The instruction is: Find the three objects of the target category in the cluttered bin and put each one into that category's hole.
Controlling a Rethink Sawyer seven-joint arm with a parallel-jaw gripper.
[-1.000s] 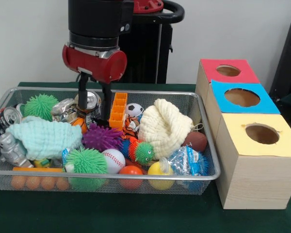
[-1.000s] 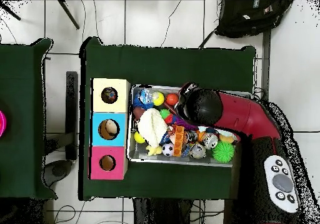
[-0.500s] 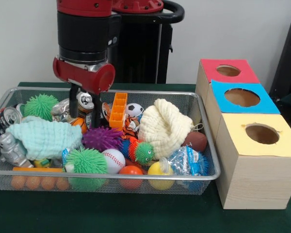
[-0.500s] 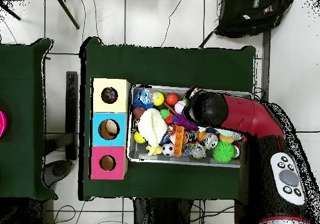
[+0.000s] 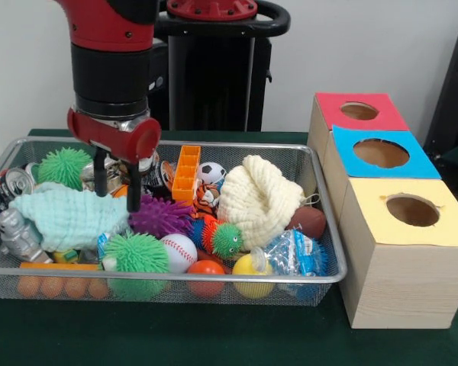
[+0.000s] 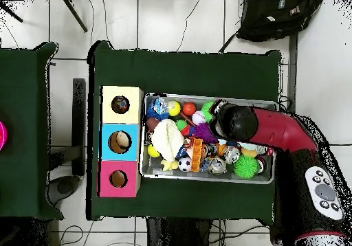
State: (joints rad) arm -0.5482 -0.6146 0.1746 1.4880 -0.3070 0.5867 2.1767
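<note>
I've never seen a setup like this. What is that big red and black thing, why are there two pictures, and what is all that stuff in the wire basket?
The red and black thing is a robot arm. At its tip is a claw with two dark fingers, open and holding nothing, hanging over the left part of the wire bin.

One picture is taken from across the table, the other straight down from above, where the arm reaches in from the right.

The bin holds jumbled toys and scraps: spiky rubber balls, a baseball, crushed cans, a pale green cloth and a cream knitted bundle.

Beside it stand three wooden boxes with holes in red, blue and yellow tops, for sorted items.
</note>
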